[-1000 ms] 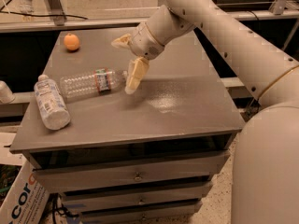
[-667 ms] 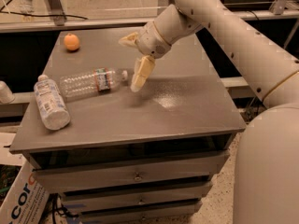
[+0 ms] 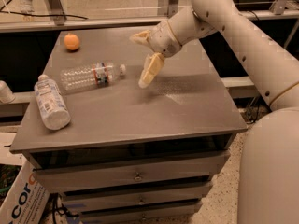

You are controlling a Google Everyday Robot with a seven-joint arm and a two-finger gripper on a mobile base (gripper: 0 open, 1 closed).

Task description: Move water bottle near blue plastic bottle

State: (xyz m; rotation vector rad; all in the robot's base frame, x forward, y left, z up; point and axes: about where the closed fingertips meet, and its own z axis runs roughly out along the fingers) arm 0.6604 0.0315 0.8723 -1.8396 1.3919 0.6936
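Where the gripper hangs, camera view: the gripper is over the table at mid-depth, just right of the water bottle's cap and apart from it.
Claw: spread wide, holding nothing. One finger points left and the other points down toward the table top.
Water bottle: lies on its side in the back-left part of the table, cap toward the gripper.
Blue plastic bottle: also on its side, near the left front edge. It is close to the water bottle but not touching it.
Orange: at the back left corner, behind the water bottle.
Step in hand: by my reading the water bottle is already set down near the blue plastic bottle, and the open claw is backing away from it.
Risk, rolling: a round bottle on its side would probably roll toward the orange or the front if one finger touches it as the claw backs away.
Risk, slipping: if it had to be picked up again, closing on the narrow cap end could squirt it out, since thin ribbed plastic likely gives under pressure.
Risk, neighbour: knocking it against the blue plastic bottle could nudge that one off the left edge.
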